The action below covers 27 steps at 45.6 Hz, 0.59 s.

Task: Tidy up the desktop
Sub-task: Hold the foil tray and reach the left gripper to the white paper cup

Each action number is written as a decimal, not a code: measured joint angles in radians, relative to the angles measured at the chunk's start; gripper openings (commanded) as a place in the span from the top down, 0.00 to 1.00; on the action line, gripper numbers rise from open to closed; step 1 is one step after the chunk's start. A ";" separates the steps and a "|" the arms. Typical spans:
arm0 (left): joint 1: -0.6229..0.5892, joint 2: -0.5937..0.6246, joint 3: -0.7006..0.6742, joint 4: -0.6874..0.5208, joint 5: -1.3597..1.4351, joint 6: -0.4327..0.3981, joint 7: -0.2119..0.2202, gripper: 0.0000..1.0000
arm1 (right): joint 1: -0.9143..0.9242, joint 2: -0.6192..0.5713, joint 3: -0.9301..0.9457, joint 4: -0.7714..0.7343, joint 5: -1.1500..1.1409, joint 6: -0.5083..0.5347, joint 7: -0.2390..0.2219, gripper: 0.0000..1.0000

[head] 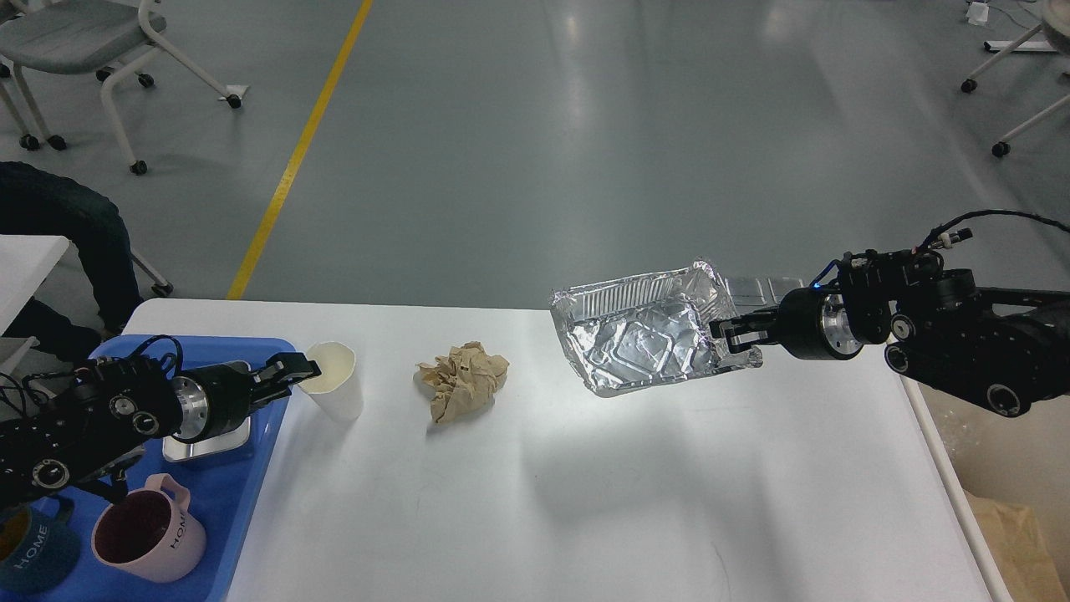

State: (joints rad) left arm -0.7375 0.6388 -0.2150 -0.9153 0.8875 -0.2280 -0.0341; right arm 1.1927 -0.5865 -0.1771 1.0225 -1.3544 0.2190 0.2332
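Plainly, the white counter (585, 502) carries everything here, and as the desktop to be tidied it fills the lower middle of the head view, most of its surface bare. At its left edge sits a blue tray (251, 468), which seems to serve as the collecting place for crockery: a pink mug (150, 535) marked HOME stands near the tray's near end, a dark blue mug (29, 556) lies beside it at the very corner, and a small metal plate (209, 443) rests under the left arm.

Above the counter's far right portion, the right pincer (736, 330) is closed on the rim of a crumpled foil container (648, 334), holding it tilted and clear of the surface, with its shadow falling well below it. It is probably raised like this because it is rubbish bound for the brown paper bag (1016, 543) visible beyond the right edge.

Just beside the tray, near the far left corner, the left pincer (303, 369) pinches the lip of a white paper cup (334, 380), one finger inside and one outside. The cup leans slightly but its base appears to touch the counter, so I judge this a fresh grasp before lifting.

Between cup and foil, a wad of crumpled brown paper (462, 378) lies untouched near the far edge, likely the last piece to clear.
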 measured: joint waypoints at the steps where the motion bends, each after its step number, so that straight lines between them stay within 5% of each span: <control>1: 0.000 -0.002 0.000 0.002 0.000 0.000 0.000 0.62 | 0.000 0.000 0.000 0.000 0.000 0.000 0.000 1.00; 6: -0.002 -0.008 0.002 0.007 -0.001 -0.003 -0.001 0.64 | -0.002 -0.001 0.001 0.000 0.002 0.000 0.000 1.00; 23: -0.015 -0.017 0.024 0.022 0.002 -0.007 -0.010 1.00 | -0.002 -0.002 0.002 -0.004 0.005 0.000 0.000 1.00; 27: -0.013 -0.018 0.025 0.022 0.004 -0.008 -0.016 1.00 | -0.003 -0.002 0.002 -0.004 0.005 0.000 0.000 1.00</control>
State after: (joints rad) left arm -0.7502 0.6211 -0.1904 -0.8931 0.8910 -0.2356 -0.0503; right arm 1.1901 -0.5883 -0.1748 1.0187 -1.3496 0.2194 0.2332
